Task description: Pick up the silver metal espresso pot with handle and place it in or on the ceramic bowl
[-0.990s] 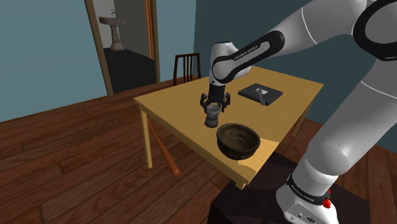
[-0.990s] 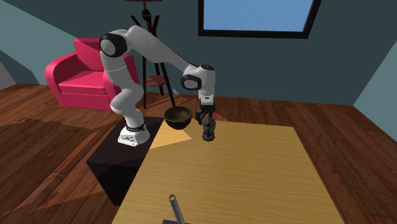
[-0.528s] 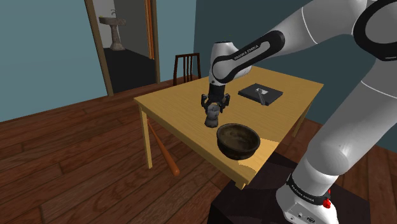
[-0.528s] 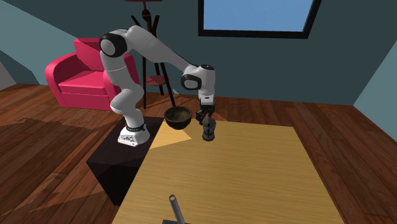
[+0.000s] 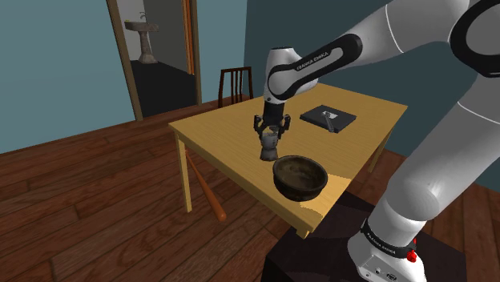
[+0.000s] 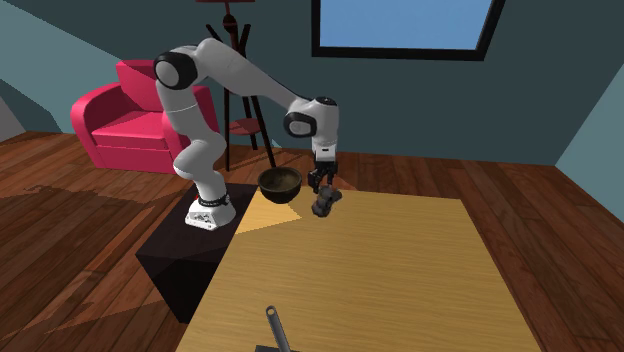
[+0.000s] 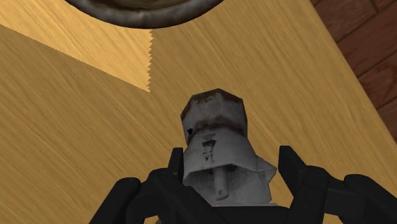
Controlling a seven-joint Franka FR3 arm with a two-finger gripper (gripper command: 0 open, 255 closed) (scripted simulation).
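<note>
The grey metal espresso pot (image 5: pixel 269 147) is clasped at its upper part by my gripper (image 5: pixel 272 130), which is shut on it. In the second exterior view the pot (image 6: pixel 322 203) hangs tilted under the gripper (image 6: pixel 320 186), just off the wooden table (image 6: pixel 400 260). The wrist view has both black fingers (image 7: pixel 175 168) pressed against the pot (image 7: pixel 216 143), with its rusty base pointing away from the hand. The dark ceramic bowl (image 5: pixel 300 176) stands close beside the pot near the table's front corner. Its rim (image 7: pixel 146 9) shows beyond the pot.
A flat black tray-like thing (image 5: pixel 328 118) with a small grey object lies at the table's far side. A wooden chair (image 5: pixel 235 84) stands behind the table, near an open doorway (image 5: pixel 156 56). A red armchair (image 6: pixel 140 115) sits behind the arm's stand.
The fingers have gone from open to shut on the pot. The gripper has risen slightly, and the pot has come up with it and tipped.
</note>
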